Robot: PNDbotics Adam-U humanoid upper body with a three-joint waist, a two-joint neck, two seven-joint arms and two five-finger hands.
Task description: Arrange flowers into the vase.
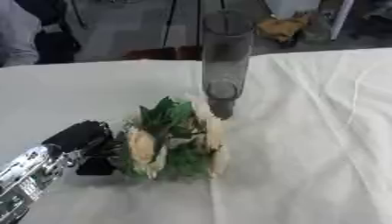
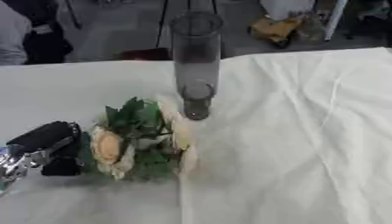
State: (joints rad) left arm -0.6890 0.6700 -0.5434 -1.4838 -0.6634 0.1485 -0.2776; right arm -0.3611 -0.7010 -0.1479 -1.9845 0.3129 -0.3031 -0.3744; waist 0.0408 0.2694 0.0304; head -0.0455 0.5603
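Note:
A tall clear glass vase [image 1: 224, 57] stands upright at the middle of the white-clothed table [image 1: 306, 153]. Just in front of its base lies a bunch of flowers [image 1: 165, 140], cream blooms among green leaves, on the cloth. My left hand [image 1: 76, 138] comes in from the lower left on a silver forearm. Its black fingers and thumb are curled round the left side of the bunch. The stems are hidden under the leaves and my hand. My right hand shows in neither view.
The cloth lies in soft folds to the right of the vase. Beyond the table's far edge are a dark floor, a yellow-brown object [image 1: 281, 27] and a seated person's sleeve [image 1: 19, 35] at the upper left.

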